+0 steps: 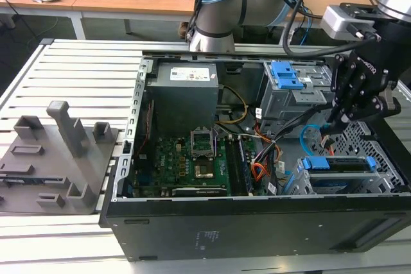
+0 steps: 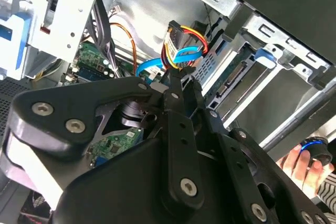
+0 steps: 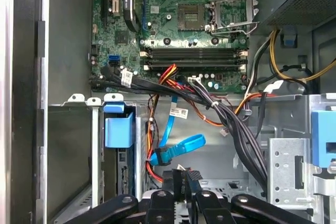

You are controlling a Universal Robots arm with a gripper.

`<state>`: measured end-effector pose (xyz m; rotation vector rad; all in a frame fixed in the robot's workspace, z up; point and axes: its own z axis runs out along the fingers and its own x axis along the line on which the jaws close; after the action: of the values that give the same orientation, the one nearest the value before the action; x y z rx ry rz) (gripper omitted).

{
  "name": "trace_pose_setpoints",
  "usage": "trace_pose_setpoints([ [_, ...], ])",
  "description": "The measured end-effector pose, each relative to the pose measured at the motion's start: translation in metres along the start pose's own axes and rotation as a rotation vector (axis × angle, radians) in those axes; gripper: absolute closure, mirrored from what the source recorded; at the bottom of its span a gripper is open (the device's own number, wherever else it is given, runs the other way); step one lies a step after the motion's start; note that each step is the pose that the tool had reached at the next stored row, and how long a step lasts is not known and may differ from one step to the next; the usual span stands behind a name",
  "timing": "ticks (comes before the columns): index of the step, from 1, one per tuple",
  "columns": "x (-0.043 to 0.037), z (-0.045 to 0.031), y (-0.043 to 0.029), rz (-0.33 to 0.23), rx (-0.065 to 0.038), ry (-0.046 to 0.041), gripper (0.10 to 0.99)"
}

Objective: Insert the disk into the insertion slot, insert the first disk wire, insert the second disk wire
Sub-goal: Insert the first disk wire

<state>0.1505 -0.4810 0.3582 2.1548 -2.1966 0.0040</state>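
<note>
Step two by the look of it: holding wire bundle in part-open gripper, just behind its plug. Mind the looped blue cable touching it past the fingertips. Probably calls for squaring plug to disk, already seated in slot just beside. Reaching steeply down into case.
</note>
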Motion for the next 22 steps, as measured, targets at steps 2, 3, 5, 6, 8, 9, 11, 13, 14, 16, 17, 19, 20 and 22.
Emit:
trace_pose_setpoints([
  [2,-0.0006,-0.0001,0.0000,0.000,0.000,0.0002,0.847],
  [3,-0.0006,-0.0001,0.0000,0.000,0.000,0.0002,0.847],
  [5,-0.0007,-0.0001,0.0000,0.000,0.000,0.0002,0.776],
  [6,-0.0007,-0.0001,0.0000,0.000,0.000,0.0002,0.776],
  [8,-0.0009,0.0024,-0.0001,0.000,0.000,0.0043,0.710],
  [9,-0.0010,0.0044,-0.0002,0.000,0.000,0.0064,0.710],
  [11,-0.0011,0.0063,-0.0003,0.000,0.000,0.0106,0.710],
  [13,-0.0011,0.0072,-0.0003,0.000,0.000,0.0133,0.710],
  [14,-0.0011,0.0076,-0.0004,0.001,0.000,0.0138,0.710],
  [16,-0.0011,0.0078,-0.0004,0.000,0.000,0.0141,0.710],
  [17,-0.0011,0.0079,-0.0004,0.001,0.000,0.0139,0.710],
  [19,-0.0011,0.0079,-0.0004,0.001,0.000,0.0140,0.788],
  [20,-0.0011,0.0079,-0.0004,0.001,0.000,0.0140,0.855],
  [22,-0.0011,0.0080,-0.0004,0.001,0.000,0.0140,0.922],
])
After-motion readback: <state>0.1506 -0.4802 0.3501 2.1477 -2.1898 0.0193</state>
